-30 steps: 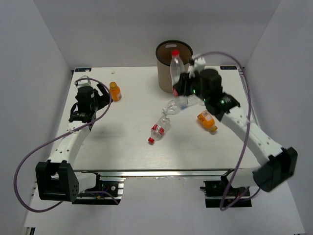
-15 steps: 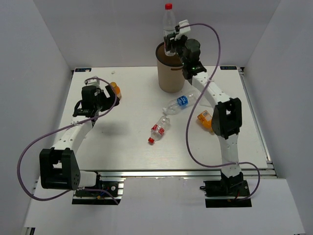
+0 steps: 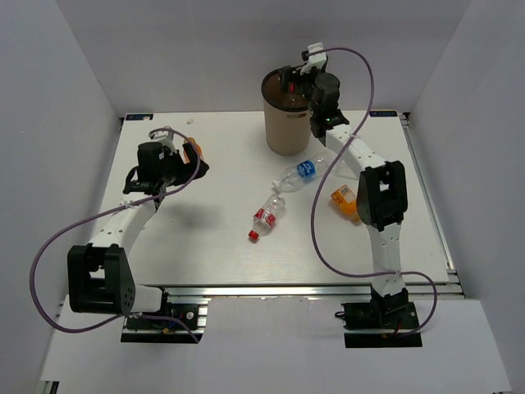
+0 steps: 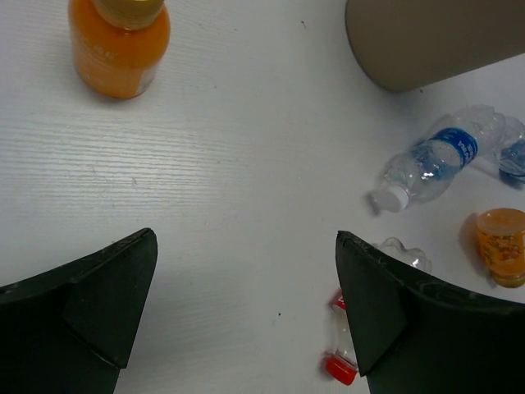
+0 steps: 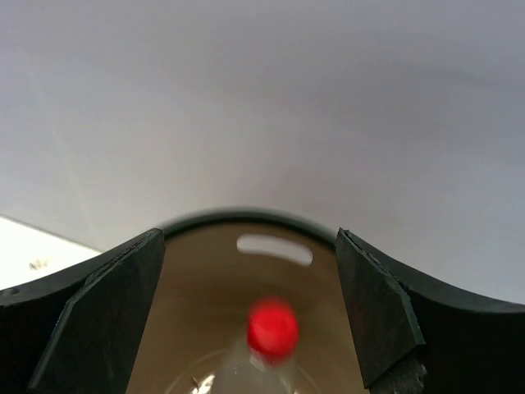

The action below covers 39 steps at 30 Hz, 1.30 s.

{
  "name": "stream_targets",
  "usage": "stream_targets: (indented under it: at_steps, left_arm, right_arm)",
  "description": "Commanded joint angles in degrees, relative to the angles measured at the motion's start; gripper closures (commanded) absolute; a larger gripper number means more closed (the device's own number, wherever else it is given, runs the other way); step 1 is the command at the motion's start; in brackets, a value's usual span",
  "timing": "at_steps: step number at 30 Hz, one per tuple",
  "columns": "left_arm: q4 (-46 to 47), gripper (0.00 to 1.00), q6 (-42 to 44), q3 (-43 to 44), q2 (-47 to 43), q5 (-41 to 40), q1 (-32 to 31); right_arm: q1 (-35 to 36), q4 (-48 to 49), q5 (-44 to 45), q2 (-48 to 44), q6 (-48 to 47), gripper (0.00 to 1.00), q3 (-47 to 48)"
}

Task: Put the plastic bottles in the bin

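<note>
While left gripper (image 4: 246, 238) and right gripper (image 5: 250, 234) gape, the grey-walled white table (image 3: 205, 234) holds perhaps five bottles (image 3: 300, 171).

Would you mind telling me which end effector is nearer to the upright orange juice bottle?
Left. The left end effector sits right beside the upright orange juice bottle; the right end effector is above the bin, well off to the other side.

left gripper (image 4: 244, 246) jaws wide apart | upright orange juice bottle (image 4: 120, 45) ahead-left | bin (image 4: 426, 37) ahead-right | blue-label bottle (image 4: 431, 164) lying to the right | red-capped bottle (image 4: 339, 368) lying below right finger
</note>
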Motion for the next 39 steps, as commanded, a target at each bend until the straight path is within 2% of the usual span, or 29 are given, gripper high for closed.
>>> stream_targets:
  at_steps: [1, 5, 7, 9, 10, 11, 14, 15, 18, 21, 25, 28, 29, 32, 33, 35, 38, 39]
  left_arm:
    - [1.53, 0.02, 1.16, 2.62, 0.02, 5.79, -0.42]
    - [0.66, 0.02, 3.79, 4.28, 2.04, 9.13, -3.05]
    - [-1.62, 0.02, 5.46, 6.83, 4.84, 8.79, -7.96]
    - [-2.68, 0.02, 8.54, 8.41, 7.13, 7.9, -12.44]
    - [-3.21, 0.02, 9.85, 9.81, 8.19, 8.17, -17.08]
    - [-3.74, 0.02, 11.96, 10.61, 10.64, 8.08, -19.21]
    - [-3.56, 0.02, 13.11, 13.42, 15.99, 8.44, -25.11]
    - [-5.39, 0.02, 13.38, 14.56, 17.41, 5.39, -26.34]
    - [-9.7, 0.02, 14.61, 19.65, 23.65, -0.43, -30.56]
    - [-11.99, 0.02, 15.14, 22.92, 28.92, -1.23, -33.29]
    - [-12.79, 0.02, 14.09, 22.75, 31.75, -4.38, -35.75]
    - [-14.64, 0.18, 13.82, 22.48, 31.76, -6.15, -36.64]
    - [-14.73, 0.36, 13.82, 22.39, 31.15, -6.07, -36.72]
    - [-14.02, 0.61, 13.91, 22.65, 28.6, -5.37, -36.72]
    - [-14.63, 0.74, 14.0, 23.27, 27.98, -5.71, -36.72]
    - [-16.3, 0.79, 14.79, 26.77, 26.23, -7.29, -36.72]
    - [-17.19, 0.8, 17.07, 33.36, 23.77, -12.47, -36.72]
    - [-16.84, 0.78, 17.42, 35.29, 23.58, -17.01, -36.64]
  right_arm:
    - [0.17, 4.37, 1.22, -8.38, -0.11, 0.11, -0.28]
    - [0.09, -1.42, 3.05, -15.91, 2.34, 0.11, -3.53]
    - [0.09, -7.39, 4.64, -19.62, 5.59, 0.11, -6.42]
    - [0.09, -10.04, 6.75, -26.9, 7.17, 0.11, -14.93]
    - [0.09, -10.14, 7.28, -29.89, 8.14, 0.11, -18.97]
    - [-0.17, -9.97, 8.41, -35.57, 8.41, 0.11, -27.36]
    - [-0.7, -10.05, 14.28, -46.65, 11.13, 0.11, -39.53]
    - [-0.96, -10.14, 15.18, -49.06, 12.09, 0.11, -46.62]
    - [-2.28, -10.76, 19.05, -57.41, 15.52, 0.11, -57.98]
    - [-4.21, -11.1, 21.61, -62.08, 17.28, 0.11, -63.73]
    - [-6.42, -14.27, 21.7, -66.03, 21.15, 0.11, -66.46]
    - [-6.86, -13.92, 20.91, -67.97, 21.16, 0.11, -67.7]
    - [-6.86, -14.27, 21.08, -68.32, 21.16, 0.11, -67.7]
    - [-7.03, -15.41, 22.13, -69.9, 21.51, 0.11, -68.49]
    - [-7.03, -15.5, 22.31, -70.43, 21.68, 0.1, -68.84]
    - [-7.21, -15.68, 22.31, -71.75, 21.86, 0.11, -69.8]
    - [-7.47, -16.64, 23.19, -72.63, 22.3, 0.11, -70.68]
    - [-7.56, -16.91, 23.28, -72.72, 22.47, 0.11, -70.86]
